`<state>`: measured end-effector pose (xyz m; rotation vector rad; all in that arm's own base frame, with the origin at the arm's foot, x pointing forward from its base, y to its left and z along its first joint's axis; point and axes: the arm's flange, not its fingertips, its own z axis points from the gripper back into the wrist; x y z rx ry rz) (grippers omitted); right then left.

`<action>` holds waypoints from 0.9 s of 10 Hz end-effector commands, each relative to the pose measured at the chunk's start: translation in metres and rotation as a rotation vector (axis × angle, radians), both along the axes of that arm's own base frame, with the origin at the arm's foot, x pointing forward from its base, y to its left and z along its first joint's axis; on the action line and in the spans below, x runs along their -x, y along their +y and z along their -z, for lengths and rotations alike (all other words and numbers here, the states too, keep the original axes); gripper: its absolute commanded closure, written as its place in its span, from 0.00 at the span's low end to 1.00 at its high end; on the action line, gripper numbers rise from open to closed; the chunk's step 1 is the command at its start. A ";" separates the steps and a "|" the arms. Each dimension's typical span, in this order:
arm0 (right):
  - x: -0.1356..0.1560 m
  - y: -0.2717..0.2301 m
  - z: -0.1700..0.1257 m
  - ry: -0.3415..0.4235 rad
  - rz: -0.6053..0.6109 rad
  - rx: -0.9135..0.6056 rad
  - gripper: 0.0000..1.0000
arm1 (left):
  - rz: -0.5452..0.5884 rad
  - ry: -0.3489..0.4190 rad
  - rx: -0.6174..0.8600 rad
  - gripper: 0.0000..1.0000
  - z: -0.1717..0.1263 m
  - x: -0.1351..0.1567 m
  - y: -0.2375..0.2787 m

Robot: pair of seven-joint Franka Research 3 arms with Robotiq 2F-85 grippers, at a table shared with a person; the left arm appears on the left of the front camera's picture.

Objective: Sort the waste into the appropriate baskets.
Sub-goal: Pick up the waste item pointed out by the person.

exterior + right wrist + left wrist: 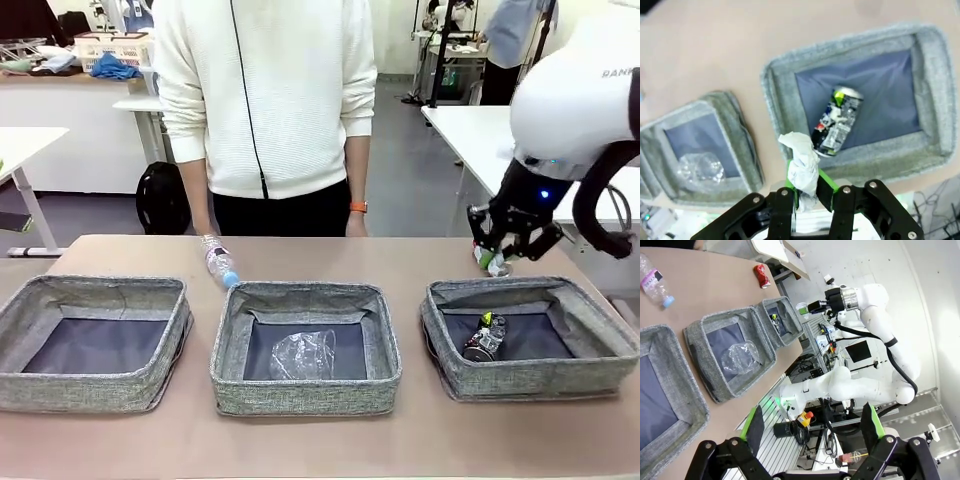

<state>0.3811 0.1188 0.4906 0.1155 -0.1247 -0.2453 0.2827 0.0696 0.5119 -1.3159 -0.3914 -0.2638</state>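
Pinching the white crumpled paper wad (802, 167) between its green pads, the right gripper (496, 257) is hovering above the near left side of the right basket (530, 382), where the crushed dark can (483, 338) is lying. The clear plastic cup (303, 355) is sitting in the middle basket (300, 396), and the left basket (80, 392) is standing beside it. The small bottle (218, 262) is lying on the table behind them, near the person (265, 90). The crushed red can (761, 276) is resting on the tabletop beyond the right basket. The left gripper (812, 432) is holding its fingers spread wide, gripping nothing.
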 end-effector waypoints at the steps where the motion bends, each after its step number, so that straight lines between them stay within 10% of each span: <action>1: 0.009 0.035 -0.068 -0.096 0.052 0.157 0.87 | 0.000 -0.010 0.020 0.00 -0.002 0.000 -0.001; 4: 0.040 0.123 -0.191 0.077 -0.007 0.189 0.87 | 0.000 -0.010 0.020 0.00 -0.002 0.000 -0.001; 9: 0.100 0.264 -0.295 0.022 -0.502 0.138 0.87 | 0.000 -0.010 0.020 0.00 -0.002 0.000 -0.001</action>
